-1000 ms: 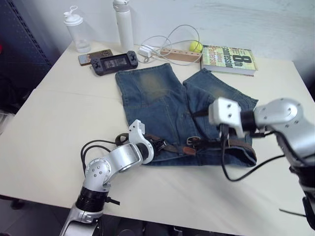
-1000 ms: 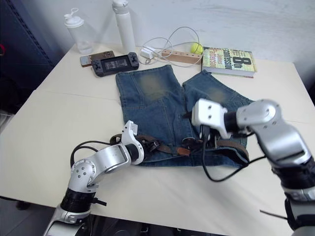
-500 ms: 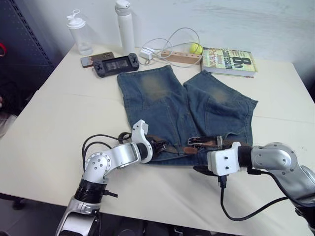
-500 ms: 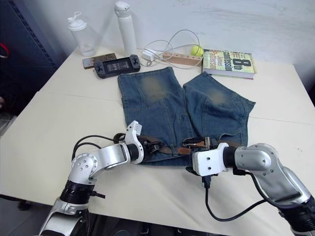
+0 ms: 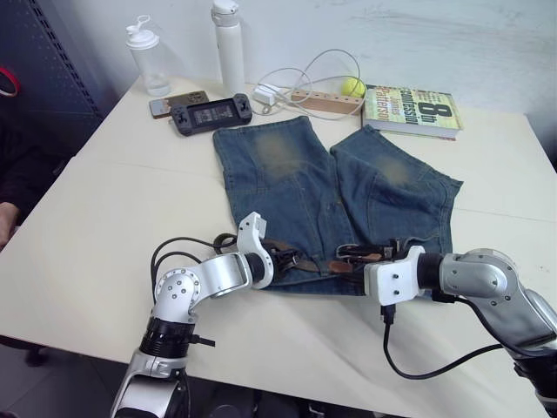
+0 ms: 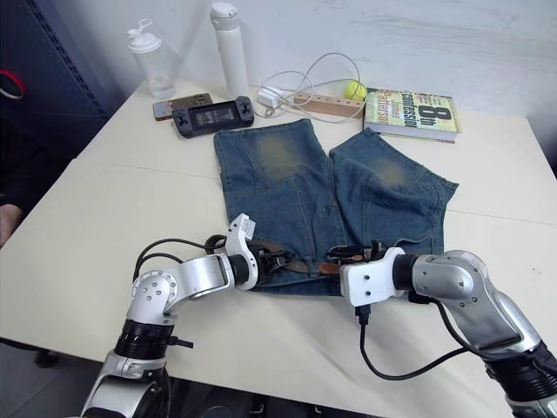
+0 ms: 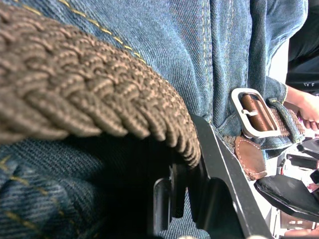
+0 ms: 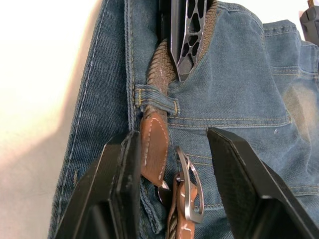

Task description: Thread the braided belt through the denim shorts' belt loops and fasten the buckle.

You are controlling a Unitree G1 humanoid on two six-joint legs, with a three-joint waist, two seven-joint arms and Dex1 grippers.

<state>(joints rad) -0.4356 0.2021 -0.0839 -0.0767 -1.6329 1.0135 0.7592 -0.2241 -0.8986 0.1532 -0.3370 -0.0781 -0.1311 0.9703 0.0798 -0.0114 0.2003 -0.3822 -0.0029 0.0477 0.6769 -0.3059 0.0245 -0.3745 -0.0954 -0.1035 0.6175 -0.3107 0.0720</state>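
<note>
The denim shorts [image 5: 287, 174] lie flat on the white table, waistband toward me. Along that waistband runs the braided belt [image 5: 306, 260]. My left gripper [image 5: 280, 259] is at the waistband's left part, shut on the belt [image 7: 99, 99]. The belt's tan leather tip [image 8: 154, 144] comes out from under one of the belt loops [image 8: 155, 98]. Right beside the tip lies the buckle [image 8: 190, 186]. My right gripper [image 8: 173, 137] is open over the waistband's middle, its fingers [image 8: 122, 179] standing on either side of tip and buckle. The left gripper's fingers [image 8: 187, 35] rest on the belt just beyond the loop.
At the table's far edge stand two bottles [image 5: 229, 43], a phone [image 5: 174, 103], a game console [image 5: 213, 113], a white cable [image 5: 305, 70], a wooden strip with a yellow ball [image 5: 352, 85] and a book [image 5: 411, 109]. A person's hand [image 5: 7, 213] shows at far left.
My right arm has come down from above the shorts' right side to their near edge, then closed in on the buckle. The left gripper stays on the belt. The camera shifted slightly.
</note>
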